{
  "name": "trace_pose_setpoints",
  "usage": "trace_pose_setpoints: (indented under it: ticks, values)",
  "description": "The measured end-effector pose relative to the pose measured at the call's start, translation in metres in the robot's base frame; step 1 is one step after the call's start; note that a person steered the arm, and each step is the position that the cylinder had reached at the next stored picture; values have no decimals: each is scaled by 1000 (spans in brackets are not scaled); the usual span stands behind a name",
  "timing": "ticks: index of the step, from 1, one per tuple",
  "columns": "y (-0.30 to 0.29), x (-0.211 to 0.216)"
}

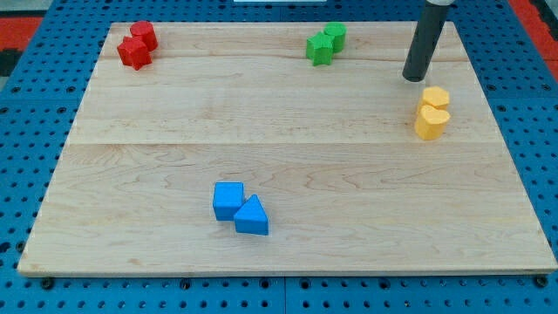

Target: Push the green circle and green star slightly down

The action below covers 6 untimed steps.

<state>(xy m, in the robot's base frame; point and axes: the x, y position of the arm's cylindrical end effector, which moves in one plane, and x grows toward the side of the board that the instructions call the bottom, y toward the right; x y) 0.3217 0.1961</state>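
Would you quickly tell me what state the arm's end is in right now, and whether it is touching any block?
My tip: a bare rod, holding nothing, touching no block; it stands just above the yellow blocks, to the right of the green pair.

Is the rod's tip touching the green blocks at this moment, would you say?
No, my tip stands apart, to the view's right of the green blocks, just above the yellow blocks.

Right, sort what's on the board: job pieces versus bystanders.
For the job:
green circle
green star
my tip, right of the greens, just above the yellow pair

Just lying about:
red blocks
yellow blocks
blue cube
blue triangle
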Motion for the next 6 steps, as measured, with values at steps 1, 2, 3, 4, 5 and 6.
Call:
trace_pose_setpoints:
  ticks: [1,2,3,4,5,6]
  values:
    - [0,2]
    - [-2,2]
    - [-23,-23]
    - [-39,-57]
    - [-53,-106]
    - [-106,-119]
